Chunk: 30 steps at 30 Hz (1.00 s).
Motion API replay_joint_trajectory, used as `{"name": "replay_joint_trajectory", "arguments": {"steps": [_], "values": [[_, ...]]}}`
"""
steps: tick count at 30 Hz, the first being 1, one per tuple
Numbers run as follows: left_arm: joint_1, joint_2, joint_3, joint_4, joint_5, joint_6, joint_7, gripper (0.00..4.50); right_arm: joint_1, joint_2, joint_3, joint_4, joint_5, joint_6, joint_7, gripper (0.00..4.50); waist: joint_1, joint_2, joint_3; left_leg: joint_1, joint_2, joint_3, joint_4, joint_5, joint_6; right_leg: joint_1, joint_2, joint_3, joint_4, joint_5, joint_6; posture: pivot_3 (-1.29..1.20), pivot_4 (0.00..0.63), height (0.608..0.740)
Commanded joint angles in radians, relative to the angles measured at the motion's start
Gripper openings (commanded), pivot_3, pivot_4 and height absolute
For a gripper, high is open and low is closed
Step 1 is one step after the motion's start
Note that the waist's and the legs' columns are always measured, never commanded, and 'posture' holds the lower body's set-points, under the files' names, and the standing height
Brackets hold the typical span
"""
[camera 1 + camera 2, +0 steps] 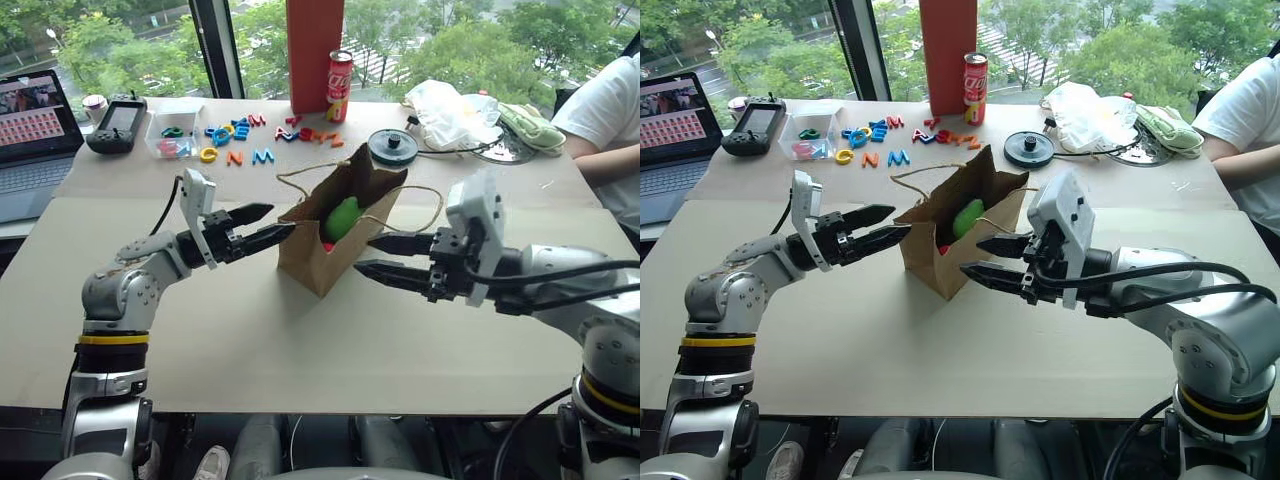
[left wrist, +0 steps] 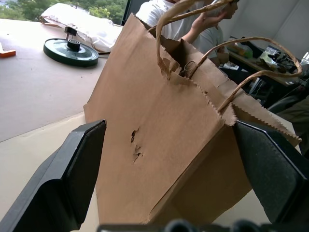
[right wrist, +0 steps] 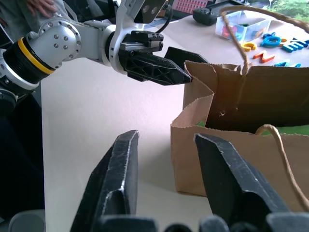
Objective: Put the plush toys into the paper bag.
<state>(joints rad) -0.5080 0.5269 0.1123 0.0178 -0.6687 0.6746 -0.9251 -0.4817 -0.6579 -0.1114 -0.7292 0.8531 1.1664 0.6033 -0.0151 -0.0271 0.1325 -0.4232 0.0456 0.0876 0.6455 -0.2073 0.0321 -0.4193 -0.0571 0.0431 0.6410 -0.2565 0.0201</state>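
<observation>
Green and red plush toys sit in the paper bag, we hold nothing, left gripper spread apart and right gripper closing; next, grip the bag.

Silver-grey metal arms with yellow-and-black bands, black cables, white camera boxes at the wrists, and black ribbed fingers.

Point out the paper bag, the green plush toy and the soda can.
paper bag (image 1: 318,262): left eye view, on its front face.
green plush toy (image 1: 343,217): left eye view, on its fuzzy body inside the bag's mouth.
soda can (image 1: 340,86): left eye view, on its red side.
</observation>
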Motion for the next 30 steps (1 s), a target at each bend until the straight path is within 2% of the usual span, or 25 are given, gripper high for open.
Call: {"name": "replay_joint_trajectory", "arguments": {"steps": [1, 3, 10, 13, 21, 30], "values": [[-0.009, 0.010, 0.005, -0.002, 0.001, -0.026, -0.036, 4.46, -0.008, -0.005, 0.159, 0.079, -0.151, -0.050, -0.076, 0.67, 0.001, 0.000, 0.000, 0.000, 0.000, 0.000, 0.000, 0.000, 0.000, 0.000, 0.000, 0.000, 0.000, 0.000, 0.000, 0.00, 0.150, 0.739], [-0.008, 0.013, 0.003, 0.001, 0.000, -0.024, -0.047, 4.46, -0.035, 0.016, 0.237, 0.162, -0.244, -0.071, -0.133, 0.06, 0.001, 0.000, 0.000, 0.000, 0.000, 0.000, 0.000, 0.000, 0.000, 0.000, 0.000, 0.000, 0.000, 0.000, 0.000, 0.00, 0.150, 0.739], [-0.003, 0.016, -0.044, 0.012, 0.049, -0.070, -0.087, 4.46, -0.127, 0.117, 0.291, 0.318, -0.374, -0.115, -0.212, 0.06, 0.001, 0.000, 0.000, -0.001, -0.001, 0.001, 0.000, 0.000, 0.000, -0.001, 0.000, 0.000, 0.000, 0.000, 0.000, 0.00, 0.150, 0.739], [0.014, 0.012, -0.093, 0.014, 0.111, -0.136, -0.103, 4.46, -0.155, 0.153, 0.292, 0.329, -0.394, -0.115, -0.219, 0.06, 0.002, 0.000, 0.000, -0.001, -0.001, 0.001, 0.000, 0.000, 0.000, -0.001, 0.000, 0.000, 0.001, 0.000, 0.000, 0.00, 0.150, 0.739], [0.065, -0.012, -0.164, -0.049, 0.165, -0.194, -0.116, 4.46, -0.192, 0.234, 0.309, 0.335, -0.425, -0.094, -0.232, 0.06, 0.002, 0.000, 0.000, -0.001, 0.000, 0.001, 0.000, 0.000, 0.000, -0.001, 0.000, 0.000, 0.001, 0.000, 0.000, 0.00, 0.150, 0.739], [0.085, -0.090, -0.192, -0.051, 0.265, -0.277, 0.008, 4.46, -0.208, 0.286, 0.312, 0.357, -0.451, -0.090, -0.242, 0.06, 0.003, 0.000, 0.000, -0.001, 0.000, 0.001, 0.000, 0.000, 0.000, -0.001, -0.001, 0.000, 0.001, 0.000, 0.000, 0.00, 0.150, 0.739]]}}
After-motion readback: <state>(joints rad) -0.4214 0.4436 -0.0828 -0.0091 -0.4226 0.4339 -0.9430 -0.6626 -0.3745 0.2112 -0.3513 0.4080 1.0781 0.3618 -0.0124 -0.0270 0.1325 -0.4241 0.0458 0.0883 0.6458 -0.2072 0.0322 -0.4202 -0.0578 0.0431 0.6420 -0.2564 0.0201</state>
